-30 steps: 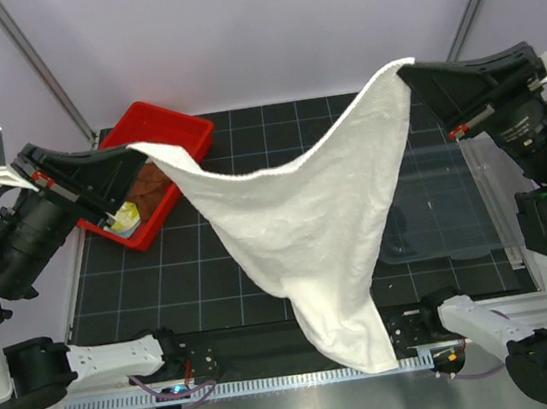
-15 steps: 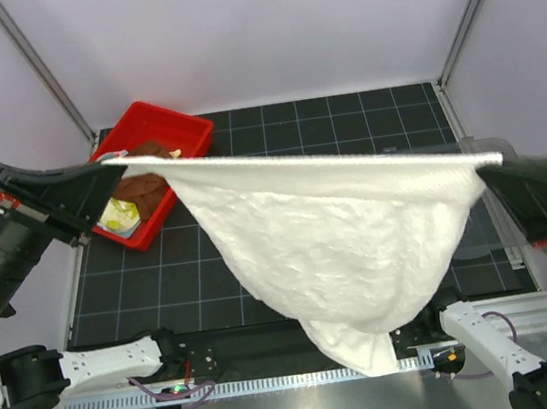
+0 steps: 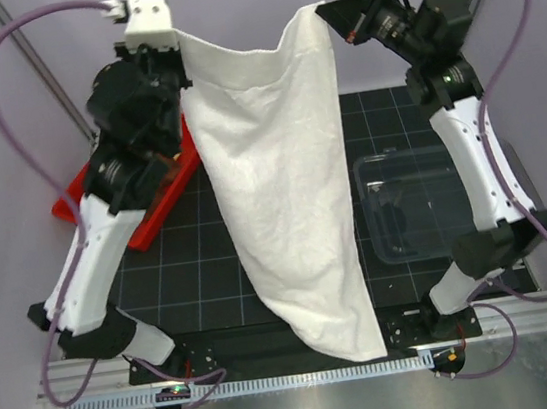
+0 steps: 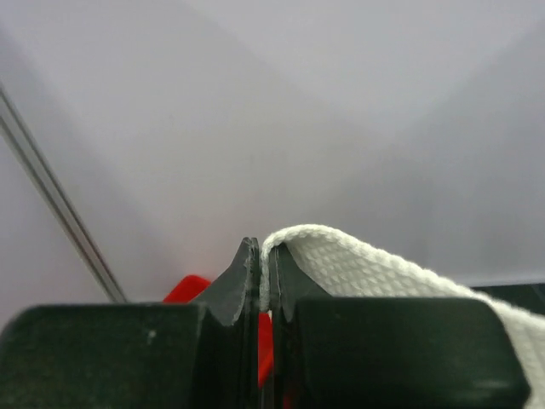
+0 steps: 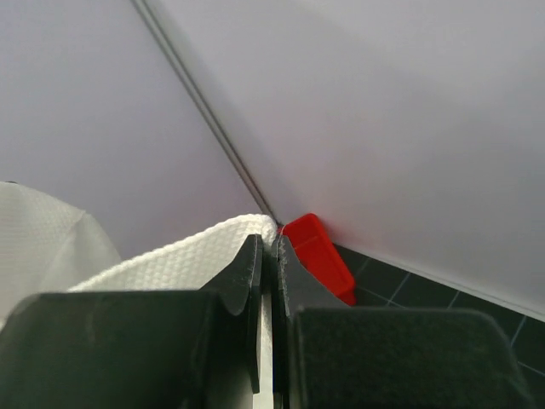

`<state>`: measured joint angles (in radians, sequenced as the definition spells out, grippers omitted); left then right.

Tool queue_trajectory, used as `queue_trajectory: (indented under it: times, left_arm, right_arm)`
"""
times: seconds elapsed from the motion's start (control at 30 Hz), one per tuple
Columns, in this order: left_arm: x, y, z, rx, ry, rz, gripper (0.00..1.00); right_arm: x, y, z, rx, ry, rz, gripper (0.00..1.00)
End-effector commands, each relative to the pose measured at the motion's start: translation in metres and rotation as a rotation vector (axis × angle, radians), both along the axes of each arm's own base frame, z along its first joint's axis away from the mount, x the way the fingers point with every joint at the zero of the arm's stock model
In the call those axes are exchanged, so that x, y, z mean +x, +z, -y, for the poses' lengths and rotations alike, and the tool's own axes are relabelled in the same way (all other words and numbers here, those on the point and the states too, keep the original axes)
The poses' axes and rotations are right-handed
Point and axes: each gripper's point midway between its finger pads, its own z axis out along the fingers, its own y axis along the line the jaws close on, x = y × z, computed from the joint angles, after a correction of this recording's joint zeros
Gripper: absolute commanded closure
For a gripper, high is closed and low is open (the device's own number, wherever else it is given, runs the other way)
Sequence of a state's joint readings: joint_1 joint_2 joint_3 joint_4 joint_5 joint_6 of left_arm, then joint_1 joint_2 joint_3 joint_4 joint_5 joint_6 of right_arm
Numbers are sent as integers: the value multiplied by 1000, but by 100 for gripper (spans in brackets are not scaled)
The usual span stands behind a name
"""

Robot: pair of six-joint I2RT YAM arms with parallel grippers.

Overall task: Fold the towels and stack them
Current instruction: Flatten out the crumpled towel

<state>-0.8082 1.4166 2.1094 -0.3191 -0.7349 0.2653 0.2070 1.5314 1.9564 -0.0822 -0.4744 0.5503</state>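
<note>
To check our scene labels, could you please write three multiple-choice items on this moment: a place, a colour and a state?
1. The clear bin sits on which side of the hanging white towel?
A) robot's right B) robot's left C) hidden beneath it
2. The tray on the robot's left is:
A) blue B) red C) green
3. The white towel is:
A) folded B) lying flat C) held up at two corners
Answers: A, it lies right of the towel; B, its rim is red; C, the left gripper and right gripper each pinch a corner.
</note>
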Motion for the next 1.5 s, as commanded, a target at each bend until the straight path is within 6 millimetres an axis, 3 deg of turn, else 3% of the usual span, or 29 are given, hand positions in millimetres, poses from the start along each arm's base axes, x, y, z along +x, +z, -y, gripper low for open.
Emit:
queue_trajectory:
  times: [0.0, 0.03, 0.07, 0.1, 0.17, 0.27, 0.33, 0.37, 0.4, 0.43, 0.47, 0.5, 0.53, 0.57, 0.6, 0.63, 0.7, 0.73, 0.77, 0.87, 1.0, 1.17, 1.27, 1.37, 1.4, 1.43, 1.47]
  left_arm:
    - [57, -18, -1, -13, -16, -46, 100]
    - [67, -21, -1, -25, -33, -53, 100]
    - [84, -25, -3, -38, -36, -76, 100]
    - [97, -25, -25, -72, 1, -81, 100]
    - [119, -28, -35, -140, -20, -106, 100]
    - [124, -28, -60, -148, 18, -119, 100]
    - [100, -13, -65, -147, -3, -92, 100]
    - [85, -2, -57, -158, -73, -66, 100]
    - [87, -22, -50, -153, -104, -112, 100]
    - [43, 5, -56, -182, -155, -38, 100]
    - [29, 11, -50, -210, -216, -10, 100]
    - [15, 12, -50, -226, -242, 2, 100]
    - [-17, 15, -56, -243, -268, 29, 100]
    - [-30, 19, -57, -260, -291, 50, 100]
    - [-50, 23, -56, -284, -336, 69, 100]
    - [-75, 28, -60, -300, -362, 98, 100]
    - [-106, 37, -57, -320, -445, 138, 100]
    - [-120, 42, -54, -353, -495, 151, 100]
    - [-141, 50, -55, -365, -536, 188, 100]
    - [-176, 67, -47, -392, -658, 227, 100]
    - [-195, 84, -61, -421, -631, 288, 100]
    - [-178, 86, -66, -379, -555, 259, 100]
    - [-143, 78, -72, -379, -454, 214, 100]
    - [-89, 60, -80, -345, -299, 148, 100]
    - [-74, 56, -81, -307, -256, 136, 100]
    - [-40, 45, -75, -289, -222, 88, 100]
    - [-24, 40, -72, -273, -203, 69, 100]
  right_arm:
    - [-16, 69, 15, -21, -82, 246, 99]
    - [8, 56, 10, -34, -87, 220, 99]
    - [15, 55, 10, -33, -92, 222, 99]
    - [19, 62, 9, -31, -93, 245, 99]
    - [35, 61, 7, -41, -107, 258, 99]
    - [33, 69, 11, -43, -132, 283, 99]
    - [15, 77, 13, -55, -121, 289, 99]
    - [3, 80, 11, -61, -97, 296, 99]
    - [-24, 87, 15, -51, -83, 300, 99]
    - [-40, 90, 16, -49, -66, 308, 99]
    - [-59, 94, 15, -45, -43, 337, 99]
    - [-63, 75, 14, -44, -31, 293, 99]
    - [-112, 93, 22, -12, -20, 349, 99]
    - [-134, 94, 25, 4, -3, 357, 99]
    - [-143, 83, 24, 7, 16, 346, 99]
    - [-188, 95, 30, 42, 48, 390, 99]
    - [-213, 90, 31, 59, 87, 396, 99]
    - [-246, 98, 36, 92, 110, 424, 99]
    - [-257, 100, 38, 106, 120, 435, 99]
    - [-299, 120, 48, 170, 135, 491, 99]
    - [-321, 141, 59, 209, 109, 531, 99]
    - [-303, 152, 61, 214, 66, 518, 99]
    - [-274, 149, 55, 202, 60, 483, 99]
    - [-225, 140, 47, 161, 20, 438, 99]
    - [-188, 126, 43, 119, -16, 387, 99]
    - [-171, 121, 41, 102, -33, 370, 99]
    - [-155, 115, 40, 87, -50, 356, 99]
